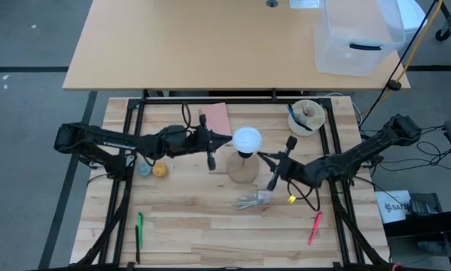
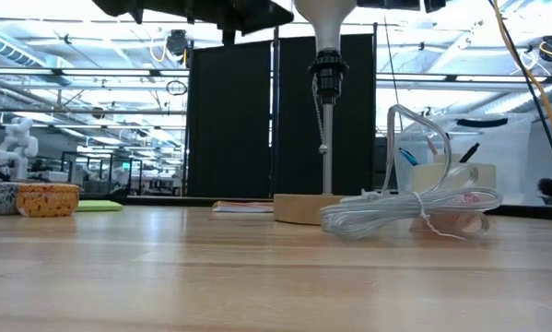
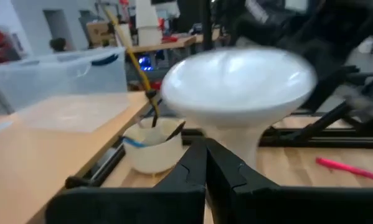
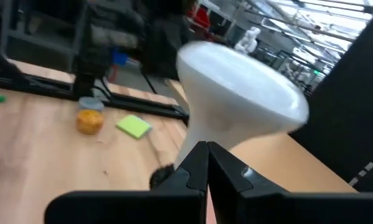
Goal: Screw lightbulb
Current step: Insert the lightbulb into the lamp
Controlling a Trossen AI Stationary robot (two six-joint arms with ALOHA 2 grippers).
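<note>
White lightbulb (image 1: pixel 247 138) seated in socket | both grippers apparently closed, empty | no legible writing

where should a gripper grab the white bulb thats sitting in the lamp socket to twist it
Grip the white mushroom-shaped lightbulb across its wide frosted dome, coming level from the side. It stands upright in the black socket on the round wooden base, so the narrow neck is partly sunk and gives less hold. Left gripper and right gripper both appear shut.
</note>
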